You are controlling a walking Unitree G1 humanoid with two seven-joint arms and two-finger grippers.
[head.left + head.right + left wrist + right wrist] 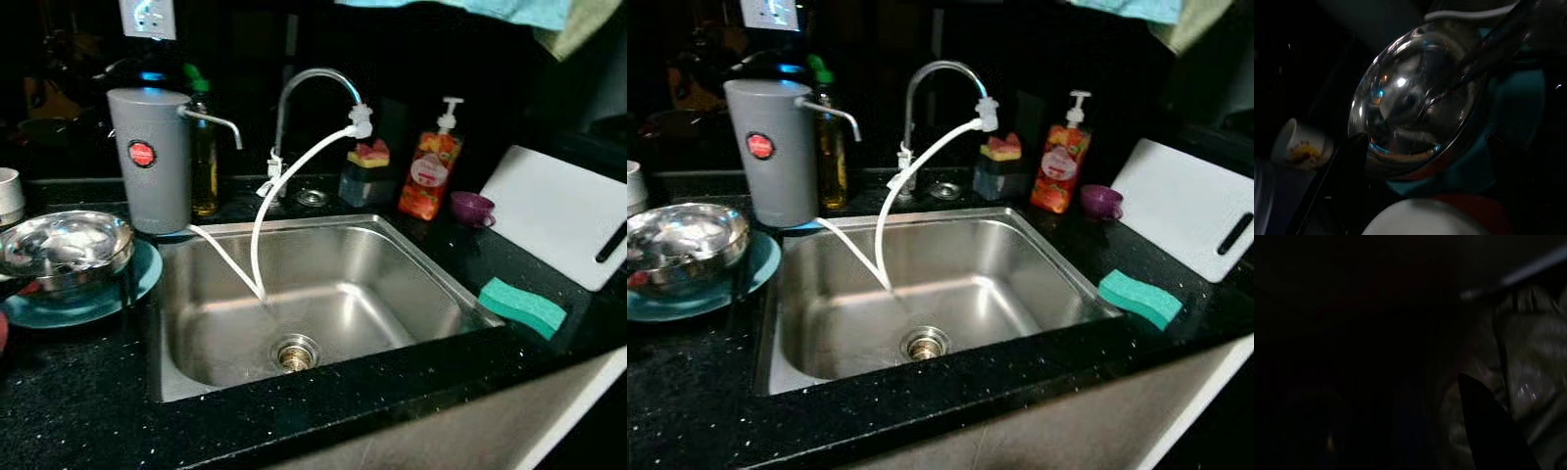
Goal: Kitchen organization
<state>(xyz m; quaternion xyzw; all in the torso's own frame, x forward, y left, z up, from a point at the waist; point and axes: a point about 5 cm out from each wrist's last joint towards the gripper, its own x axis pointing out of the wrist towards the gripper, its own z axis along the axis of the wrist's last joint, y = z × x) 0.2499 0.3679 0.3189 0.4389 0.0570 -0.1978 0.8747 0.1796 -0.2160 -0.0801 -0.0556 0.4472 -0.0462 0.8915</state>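
Down in the middle of the black bench (78, 401) sits a steel sink (431, 284), with two white hoses (257, 235) running into it, one from the curved tap (294, 88) and one from the water filter. Left of the sink there's a shiny metal bowl (64, 250) resting on a teal plate (147, 269), and a white cup (8, 194) further left by the edge. Behind the bowl stands a grey water filter (149, 157) with a red badge, and an oil bottle (204, 147) with a green cap is just beside it. Along the back you get a sponge holder (364, 171), an orange soap pump (429, 166) and a small purple cup (471, 208). On the right a white cutting board (558, 211) lies tilted, with a green sponge (522, 305) near the sink's corner.

Left wrist view looks right at the metal bowl on its teal plate, with a flowered cup off to the side, but I can't tell how the left fingers stand. Right wrist view is nearly black: one dark finger (1488, 431) against some crinkly pale stuff, and I can't tell if those fingers are clenched or released either.
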